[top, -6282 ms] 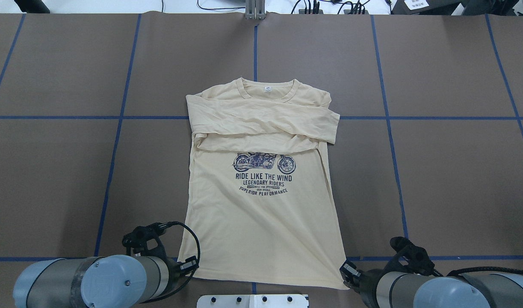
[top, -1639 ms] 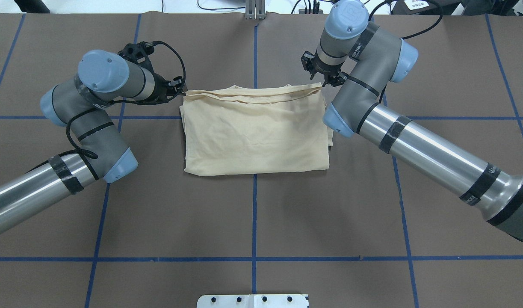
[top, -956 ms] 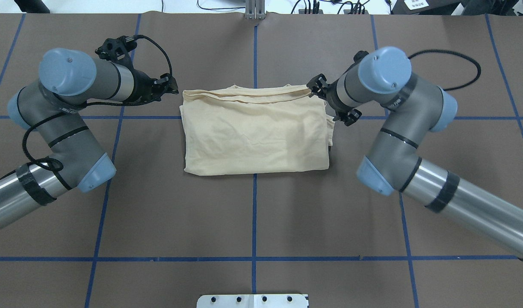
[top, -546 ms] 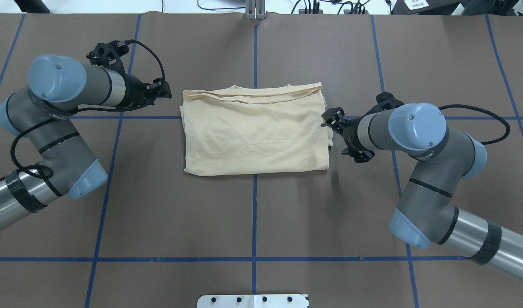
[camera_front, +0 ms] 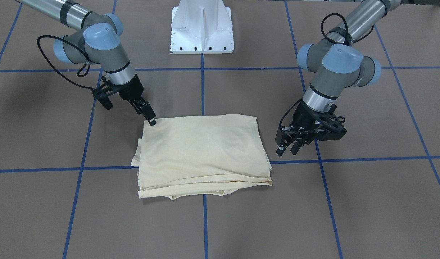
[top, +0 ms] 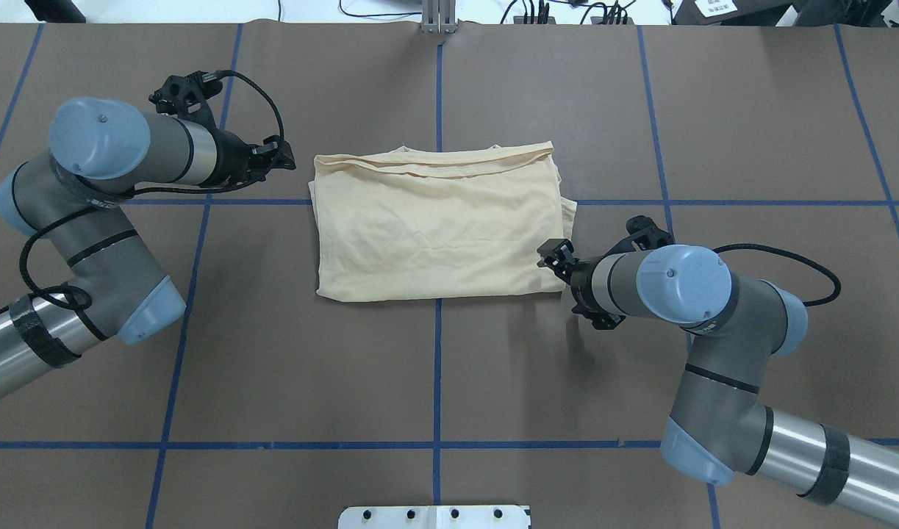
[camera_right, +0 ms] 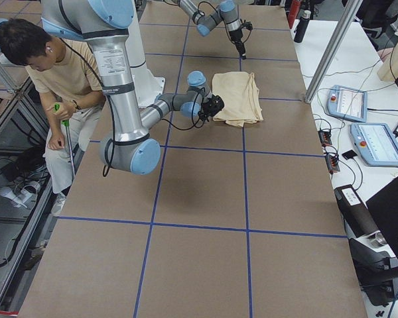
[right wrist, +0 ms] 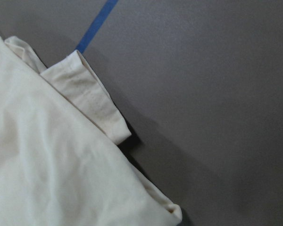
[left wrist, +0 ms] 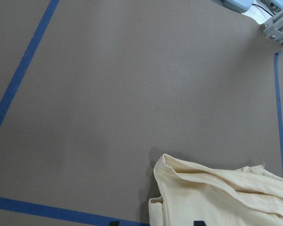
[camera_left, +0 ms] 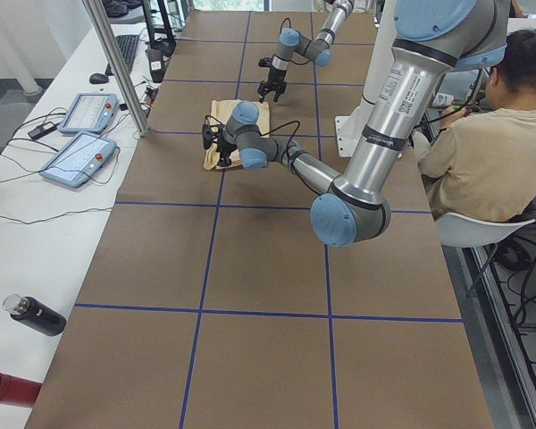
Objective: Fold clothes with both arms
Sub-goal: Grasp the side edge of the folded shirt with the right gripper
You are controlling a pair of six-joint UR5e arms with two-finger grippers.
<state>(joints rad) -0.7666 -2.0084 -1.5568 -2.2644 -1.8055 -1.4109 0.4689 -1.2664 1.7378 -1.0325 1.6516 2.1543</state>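
The pale yellow shirt [top: 438, 235] is lying mid-table, folded into a flat rectangle, plain side up, layered edges along the far side. The left arm [top: 96, 242] is hanging just off its far-left corner, and the right arm [top: 710, 389] is reaching toward its near-right corner.

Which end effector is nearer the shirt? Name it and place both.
Right. The right end effector is at the shirt's near right corner; the left end effector is beside its far left corner, apart.

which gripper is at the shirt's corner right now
The right gripper, its tip at a corner of the shirt; the left gripper hangs clear beside it.
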